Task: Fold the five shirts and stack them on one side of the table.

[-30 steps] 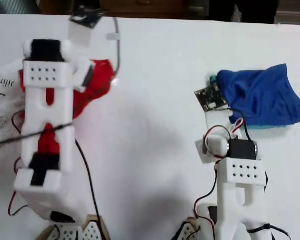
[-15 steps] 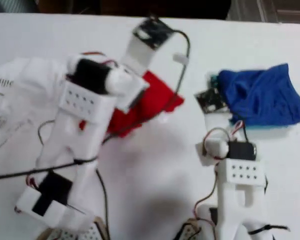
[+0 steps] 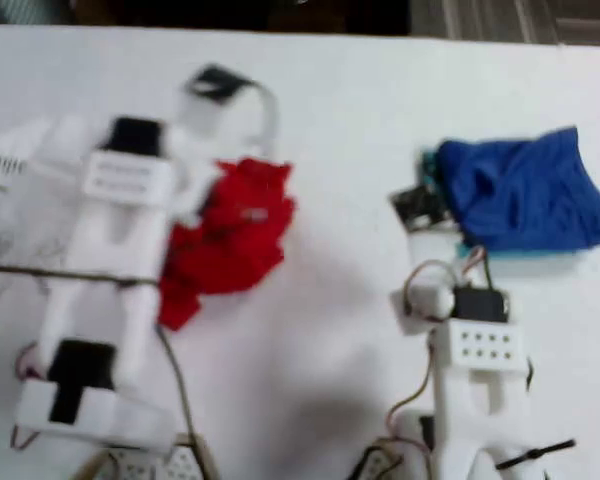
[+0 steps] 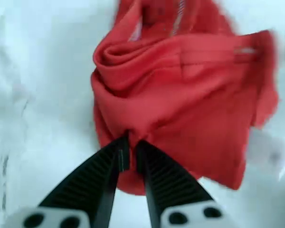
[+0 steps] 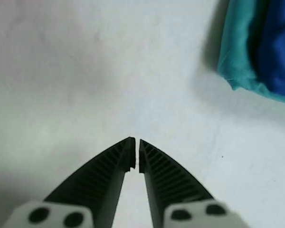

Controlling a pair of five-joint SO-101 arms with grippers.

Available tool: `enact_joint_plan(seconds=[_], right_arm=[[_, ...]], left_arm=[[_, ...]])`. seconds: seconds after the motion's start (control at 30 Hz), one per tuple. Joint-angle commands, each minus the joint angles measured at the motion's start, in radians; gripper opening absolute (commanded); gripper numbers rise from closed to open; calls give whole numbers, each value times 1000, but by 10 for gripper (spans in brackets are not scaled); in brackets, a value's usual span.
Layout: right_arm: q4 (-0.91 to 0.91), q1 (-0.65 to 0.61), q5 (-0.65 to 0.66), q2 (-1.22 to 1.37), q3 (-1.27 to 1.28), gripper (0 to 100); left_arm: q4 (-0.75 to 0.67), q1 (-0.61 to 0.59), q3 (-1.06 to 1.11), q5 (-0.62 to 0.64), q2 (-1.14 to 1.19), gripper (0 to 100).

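From above, bare table [image 3: 360, 330] lay between the crumpled red shirt [image 3: 225, 250] left of centre and the blue shirt [image 3: 520, 190] near the right edge; the left wrist view showed the left gripper [image 4: 131, 151] pinching a red fold, the right wrist view the right gripper [image 5: 137, 154] closed, empty, near a teal shirt [image 5: 237, 57].

Plain red shirt [image 3: 230, 240], blue shirt [image 3: 520, 190], teal shirt [image 5: 237, 52].

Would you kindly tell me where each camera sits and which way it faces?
High view: fixed above the table, looking down; both arms show.
Left wrist view: on the left arm, looking along the left gripper, shut on the red shirt.
Right wrist view: on the right arm, looking along the shut right gripper at bare table, the blue shirt beyond.
Shared: the high view also sees both shirts.
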Motion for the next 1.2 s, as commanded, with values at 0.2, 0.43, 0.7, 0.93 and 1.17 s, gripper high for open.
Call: enact_joint_plan(seconds=[0.2, 0.43, 0.7, 0.93, 1.17], right_arm=[[-151, 24, -9, 4, 129, 20], [-289, 24, -9, 2, 270, 20], [-389, 24, -9, -10, 371, 20], [-389, 24, -9, -12, 384, 20], [-389, 24, -9, -12, 385, 20]], left_arm=[[-64, -470, 242, -221, -48, 62], [-54, -626, 283, -359, -55, 169], [167, -592, -61, -338, -54, 168], [198, -359, -174, -118, -48, 168], [146, -176, -174, -40, -46, 169]])
